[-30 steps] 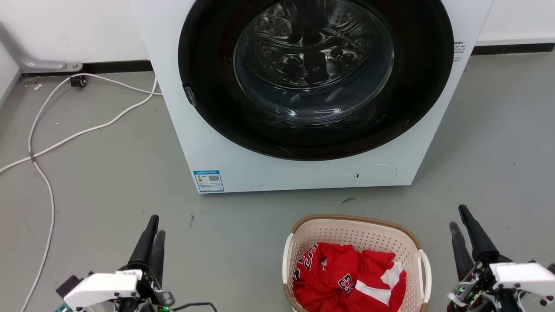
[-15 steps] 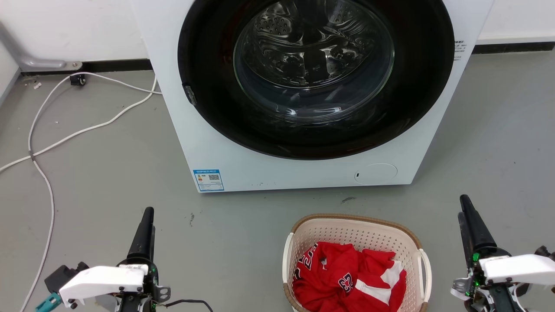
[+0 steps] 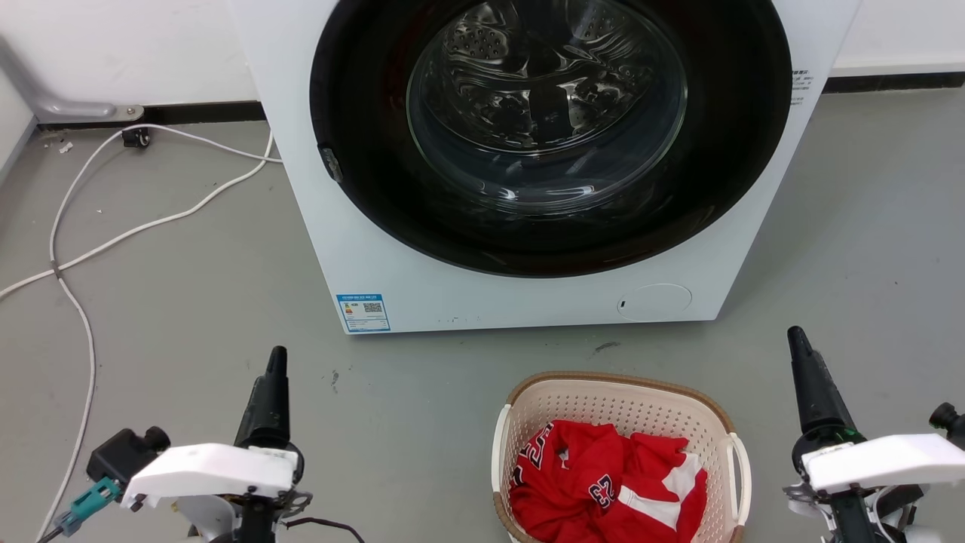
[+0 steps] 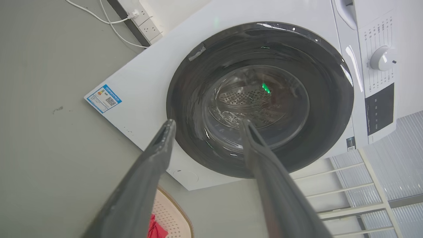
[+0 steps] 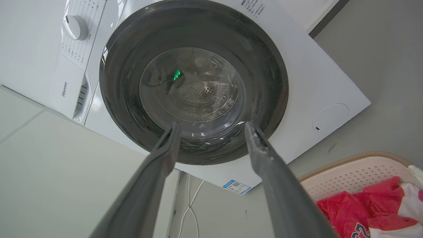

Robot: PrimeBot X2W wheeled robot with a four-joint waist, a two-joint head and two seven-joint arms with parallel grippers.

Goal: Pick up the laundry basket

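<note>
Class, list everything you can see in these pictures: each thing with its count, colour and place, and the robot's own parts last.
washing machine: one, white with a dark round door, against the wall.
label: one, blue and white, low on the machine's front.
laundry basket: one, cream with a brown rim, on the floor before the machine.
jersey: one, red and white, inside the basket.
cables: white, count unclear, on the floor left of the machine.
floor: grey.
left gripper: one, dark fingers, open, left of the basket, apart from it.
right gripper: one, dark fingers, open, right of the basket, apart from it.
</note>
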